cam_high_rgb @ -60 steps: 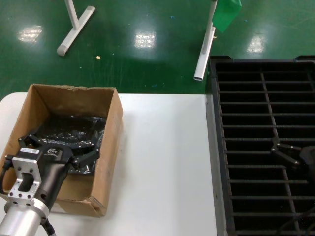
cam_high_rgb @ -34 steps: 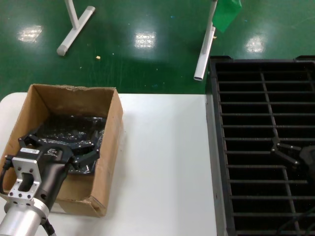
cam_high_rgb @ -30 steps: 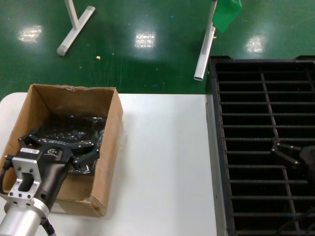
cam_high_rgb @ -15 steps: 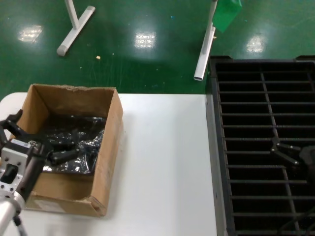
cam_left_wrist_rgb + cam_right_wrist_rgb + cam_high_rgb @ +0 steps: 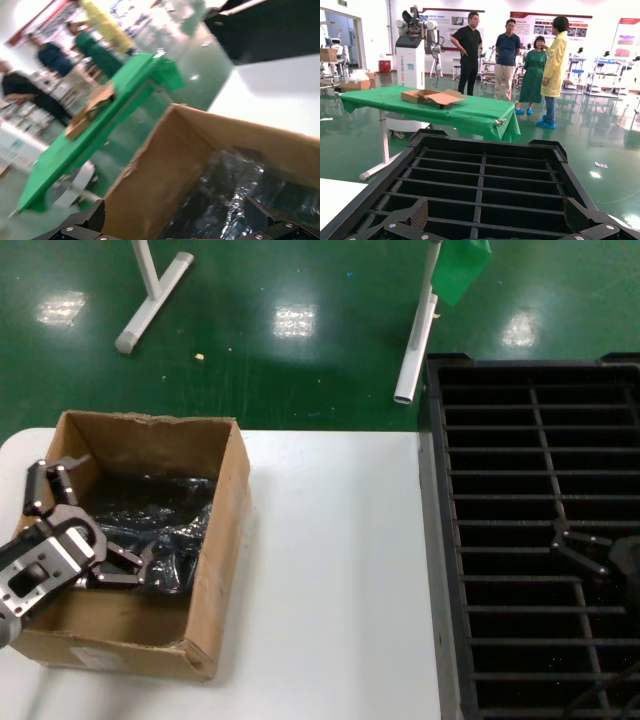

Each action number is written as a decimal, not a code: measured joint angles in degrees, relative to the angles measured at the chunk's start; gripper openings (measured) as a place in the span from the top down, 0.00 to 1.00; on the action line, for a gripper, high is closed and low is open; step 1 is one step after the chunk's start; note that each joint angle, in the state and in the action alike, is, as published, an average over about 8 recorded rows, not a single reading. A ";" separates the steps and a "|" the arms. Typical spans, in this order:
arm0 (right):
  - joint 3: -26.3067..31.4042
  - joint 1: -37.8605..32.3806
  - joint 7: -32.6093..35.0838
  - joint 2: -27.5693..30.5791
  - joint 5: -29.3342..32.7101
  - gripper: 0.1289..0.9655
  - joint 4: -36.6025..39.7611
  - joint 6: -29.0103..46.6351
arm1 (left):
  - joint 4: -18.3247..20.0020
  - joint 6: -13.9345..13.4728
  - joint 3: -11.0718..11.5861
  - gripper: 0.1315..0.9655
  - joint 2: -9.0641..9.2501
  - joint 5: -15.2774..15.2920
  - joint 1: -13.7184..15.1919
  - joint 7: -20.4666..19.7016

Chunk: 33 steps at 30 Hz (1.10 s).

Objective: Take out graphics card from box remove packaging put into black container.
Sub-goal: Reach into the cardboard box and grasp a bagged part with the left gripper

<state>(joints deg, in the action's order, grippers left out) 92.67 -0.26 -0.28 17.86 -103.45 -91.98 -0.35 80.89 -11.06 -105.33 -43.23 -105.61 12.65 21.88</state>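
Brown corrugated cardboard forms the box point(image 5: 224, 540), an open rectangular carton with plain walls and a ragged top edge, sitting at the lower left of the head view on a smooth white table point(image 5: 335, 580). Inside it lies the packaging point(image 5: 160, 515), a crinkly, shiny, dark silver-grey plastic bag whose wrinkles catch small glints of light; the graphics card itself cannot be made out through the bag. The left gripper point(image 5: 85, 520), black with jointed metal fingers, sits at the box's left side, tilted, its fingers spread wide: one points up along the left wall, the other reaches low across the bag. The bag lies between and just right of those fingers, and whether they touch it cannot be told. In the left wrist view the cardboard wall point(image 5: 165, 175) and glossy bag point(image 5: 235, 185) fill the lower frame. At the right edge of the head view stands the black container point(image 5: 530, 440), a large black plastic crate cut by thin bars into long narrow slots. The right gripper point(image 5: 590, 552) hovers over its lower part, fingers spread.
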 joint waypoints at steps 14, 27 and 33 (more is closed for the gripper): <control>0.00 0.00 0.00 0.00 0.00 0.00 0.00 0.00 | -9.88 -15.71 -6.40 0.00 -0.21 16.53 14.14 3.78; 0.00 0.00 0.00 0.00 0.00 0.00 0.00 0.00 | -7.18 -17.28 -7.46 0.00 3.61 40.63 16.21 -7.32; 0.00 0.00 0.00 0.00 0.00 0.00 0.00 0.00 | -9.77 -17.77 -7.41 0.00 6.05 46.38 17.97 -8.09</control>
<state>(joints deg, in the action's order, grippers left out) 92.67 -0.26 -0.28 17.85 -103.45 -91.98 -0.35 71.12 -28.83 -112.74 -37.18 -59.23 30.62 13.79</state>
